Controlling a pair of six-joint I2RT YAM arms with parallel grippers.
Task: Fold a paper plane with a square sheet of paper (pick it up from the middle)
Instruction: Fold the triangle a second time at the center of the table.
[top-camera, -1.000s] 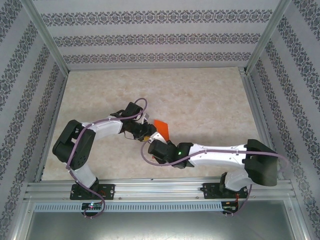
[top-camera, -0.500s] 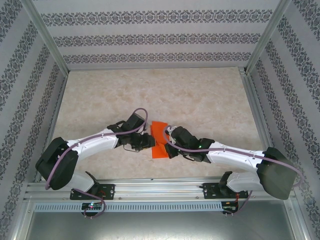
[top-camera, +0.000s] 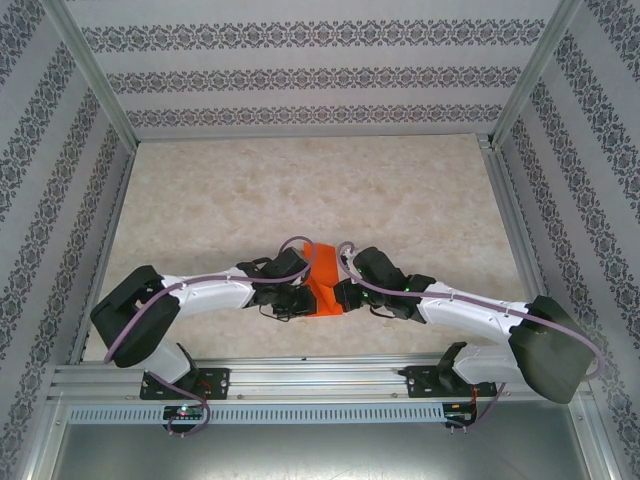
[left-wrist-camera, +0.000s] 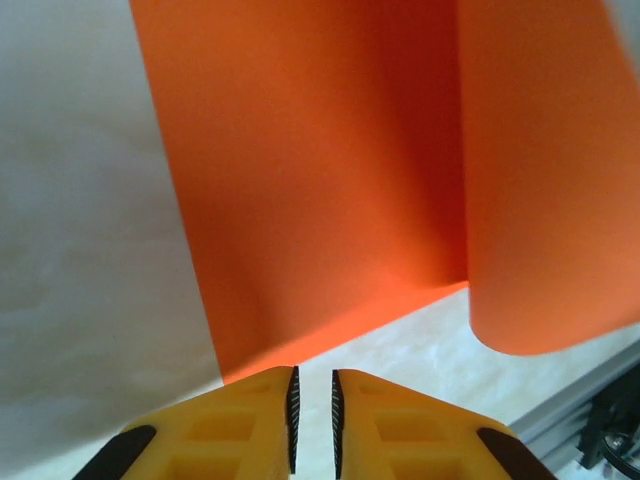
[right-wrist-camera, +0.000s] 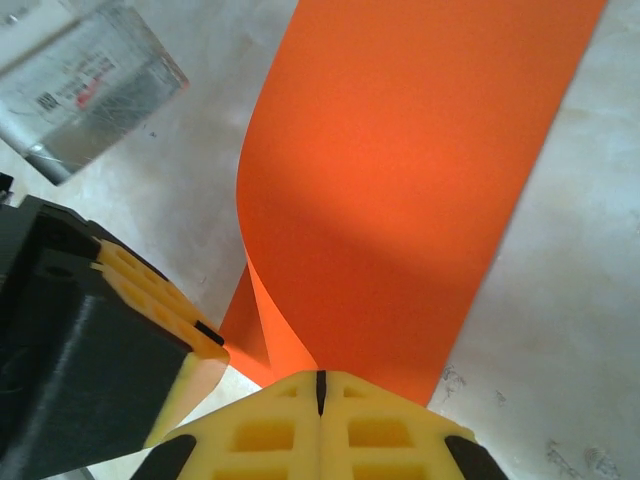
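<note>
Square sheet of paper (top-camera: 325, 290), curled over itself, lies on the table (top-camera: 300, 180) by the middle of the near edge. Right gripper (right-wrist-camera: 320, 378) pinches it, jaws pressed together. Left gripper (left-wrist-camera: 312, 375) stands at its edge, jaws narrowly apart; they are closing now, before both edges match.

Curled square sheet of paper (left-wrist-camera: 330, 180) over table (left-wrist-camera: 80, 250); jaws barely apart

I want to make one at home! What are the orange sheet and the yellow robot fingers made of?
Orange sheet: thin paper, most likely, with a matte finish; it curls in a smooth loop and shows sharp straight edges. Yellow fingers: probably hard plastic, matte; they have neat moulded pockets, though the exact stuff is unclear.
</note>
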